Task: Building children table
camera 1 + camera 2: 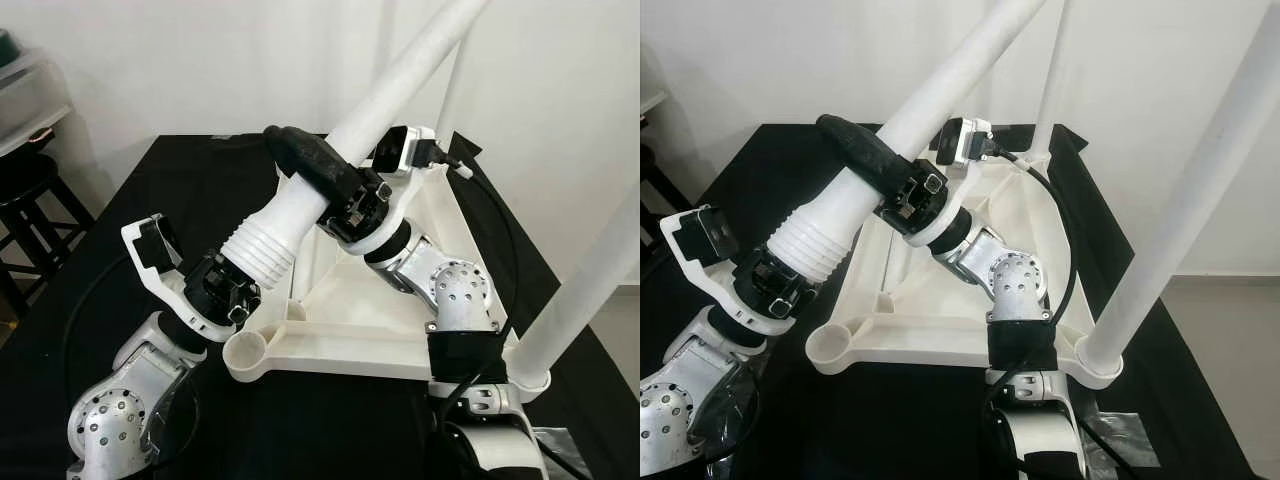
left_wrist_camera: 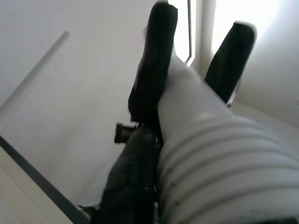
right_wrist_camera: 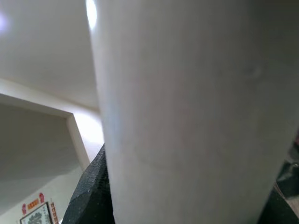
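Observation:
The white table top (image 1: 400, 330) lies upside down on a black table (image 1: 150, 200). Two white legs stand in its corners: one at the right (image 1: 590, 290), one at the back (image 1: 1055, 80). A third white leg (image 1: 400, 90) slants over the top, its ribbed end (image 1: 265, 245) hanging above the open corner socket (image 1: 248, 352). My left gripper (image 1: 240, 285) is shut on the ribbed end. Higher up, my right gripper (image 1: 310, 170) is shut around the leg's shaft, one finger (image 1: 865, 150) lying across it.
A black stool (image 1: 25, 190) and a clear plastic box (image 1: 20, 90) stand off the table's left edge. A white wall runs behind. A black cable (image 1: 505, 240) loops over the table top by my right arm.

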`<state>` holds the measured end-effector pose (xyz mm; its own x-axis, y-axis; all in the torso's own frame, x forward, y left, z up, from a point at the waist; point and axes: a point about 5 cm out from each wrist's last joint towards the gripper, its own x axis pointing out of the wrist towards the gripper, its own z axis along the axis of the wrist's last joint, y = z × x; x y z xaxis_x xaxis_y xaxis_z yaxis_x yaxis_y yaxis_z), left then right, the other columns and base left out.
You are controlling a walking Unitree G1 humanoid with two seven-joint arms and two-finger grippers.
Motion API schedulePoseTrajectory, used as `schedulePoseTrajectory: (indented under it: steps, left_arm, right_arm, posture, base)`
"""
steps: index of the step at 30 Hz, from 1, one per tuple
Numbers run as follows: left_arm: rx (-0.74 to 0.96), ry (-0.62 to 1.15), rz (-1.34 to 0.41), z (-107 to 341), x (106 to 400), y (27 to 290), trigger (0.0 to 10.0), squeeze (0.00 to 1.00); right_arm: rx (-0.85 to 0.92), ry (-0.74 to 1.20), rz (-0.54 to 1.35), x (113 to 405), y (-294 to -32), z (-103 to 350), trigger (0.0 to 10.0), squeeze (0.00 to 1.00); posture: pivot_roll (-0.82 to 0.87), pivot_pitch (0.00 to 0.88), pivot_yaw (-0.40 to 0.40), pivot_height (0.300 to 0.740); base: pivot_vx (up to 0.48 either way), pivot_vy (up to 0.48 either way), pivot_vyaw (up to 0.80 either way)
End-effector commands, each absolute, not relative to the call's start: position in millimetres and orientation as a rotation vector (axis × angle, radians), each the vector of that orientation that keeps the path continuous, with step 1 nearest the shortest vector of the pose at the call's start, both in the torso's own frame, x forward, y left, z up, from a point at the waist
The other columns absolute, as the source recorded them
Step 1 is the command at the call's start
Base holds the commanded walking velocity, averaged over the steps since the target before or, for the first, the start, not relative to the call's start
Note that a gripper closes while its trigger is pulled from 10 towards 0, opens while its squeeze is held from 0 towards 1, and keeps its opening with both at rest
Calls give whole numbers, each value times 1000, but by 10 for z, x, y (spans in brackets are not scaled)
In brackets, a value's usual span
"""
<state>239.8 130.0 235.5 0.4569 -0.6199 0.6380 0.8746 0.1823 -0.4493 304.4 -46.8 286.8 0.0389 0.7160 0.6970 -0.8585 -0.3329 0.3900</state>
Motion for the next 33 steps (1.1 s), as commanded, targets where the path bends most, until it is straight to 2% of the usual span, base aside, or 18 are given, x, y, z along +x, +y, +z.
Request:
schedulePoseTrajectory:
  steps: [1, 8, 14, 18, 20, 23, 25, 27, 28, 29, 30, 31, 32, 33]
  left_arm:
    - [-870, -295, -1115, 2313, 2387, 1234, 10000, 1000]
    - [-884, -271, -1110, 2230, 2364, 1249, 10000, 1000]
    - [-857, -146, -997, 1846, 2338, 1451, 10000, 1000]
    - [-729, -84, -813, 1650, 2371, 1714, 10000, 1000]
    - [-729, -84, -813, 1650, 2371, 1714, 10000, 1000]
    - [-563, -82, -465, 1597, 2522, 2226, 10000, 1000]
    - [-486, -98, -287, 1619, 2582, 2469, 10000, 1000]
    - [-486, -98, -287, 1619, 2582, 2469, 10000, 1000]
    - [-461, -108, -211, 1640, 2606, 2551, 10000, 1000]
    - [-461, -108, -211, 1640, 2606, 2551, 10000, 1000]
    - [-417, -105, -142, 1652, 2634, 2602, 10000, 753]
    - [-364, -102, -111, 1673, 2661, 2584, 10000, 0]
    - [-364, -102, -111, 1673, 2661, 2584, 10000, 0]
    - [-301, -102, -104, 1696, 2700, 2473, 10000, 0]
  right_arm:
    - [1006, -188, 1624, 3023, -420, 2913, 0, 0]
    - [1008, -192, 1596, 3060, -426, 2928, 0, 0]
    - [960, -201, 1483, 3186, -457, 2961, 0, 0]
    - [765, -175, 1280, 3378, -462, 2936, 0, 0]
    - [765, -175, 1280, 3378, -462, 2936, 0, 0]
    - [519, -195, 1037, 3562, -536, 2944, 0, 0]
    - [404, -205, 963, 3603, -556, 2947, 0, 0]
    - [404, -205, 963, 3603, -556, 2947, 0, 0]
    - [333, -181, 934, 3615, -529, 2905, 0, 0]
    - [333, -181, 934, 3615, -529, 2905, 0, 0]
    - [234, -140, 909, 3622, -487, 2812, 0, 0]
    - [160, -97, 896, 3614, -450, 2701, 10000, 0]
    - [160, -97, 896, 3614, -450, 2701, 10000, 0]
    - [125, -61, 889, 3600, -413, 2555, 10000, 0]
  posture:
    - [-10, 21, 11, 740]
    - [-9, 21, 11, 740]
    - [-10, 24, 15, 740]
    - [-8, 27, 14, 740]
    - [-8, 27, 14, 740]
    - [0, 30, 10, 740]
    - [1, 31, 10, 740]
    - [1, 31, 10, 740]
    - [0, 30, 9, 740]
    - [0, 30, 9, 740]
    - [0, 30, 8, 740]
    - [1, 30, 6, 740]
    - [1, 30, 6, 740]
    - [1, 31, 4, 740]
  base:
    - [0, 0, 0]
    - [0, 0, 0]
    - [0, 0, 0]
    - [0, 0, 0]
    - [0, 0, 0]
    - [0, 0, 0]
    - [0, 0, 0]
    - [0, 0, 0]
    - [0, 0, 0]
    - [0, 0, 0]
    - [0, 0, 0]
    - [0, 0, 0]
    - [0, 0, 0]
    - [0, 0, 0]
